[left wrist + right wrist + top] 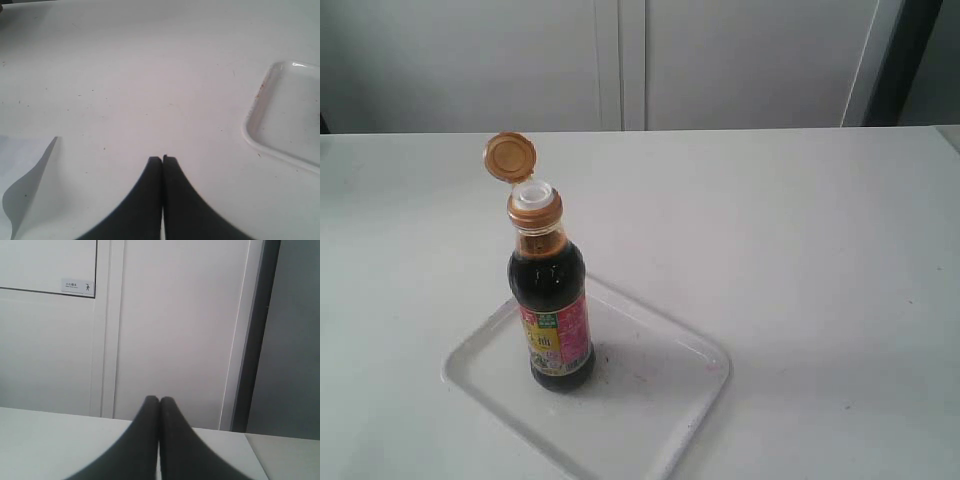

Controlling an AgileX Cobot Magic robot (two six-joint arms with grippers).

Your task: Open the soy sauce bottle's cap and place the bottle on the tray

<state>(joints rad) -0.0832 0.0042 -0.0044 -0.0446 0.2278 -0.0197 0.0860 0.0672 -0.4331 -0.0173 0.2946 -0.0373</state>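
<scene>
The soy sauce bottle (551, 305) stands upright on the white tray (665, 400) on the desk (800, 250), its orange cap (510, 157) flipped open. Nearly full, it looks heavy, rigid, smooth and probably breakable; the labelled body seems the safest hold. The left end effector (162, 159) and right end effector (159, 400) are both closed, empty.

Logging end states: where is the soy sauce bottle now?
In the exterior view the soy sauce bottle stands upright on the tray, toward its left side, in the left half of the table, cap flipped open.
</scene>
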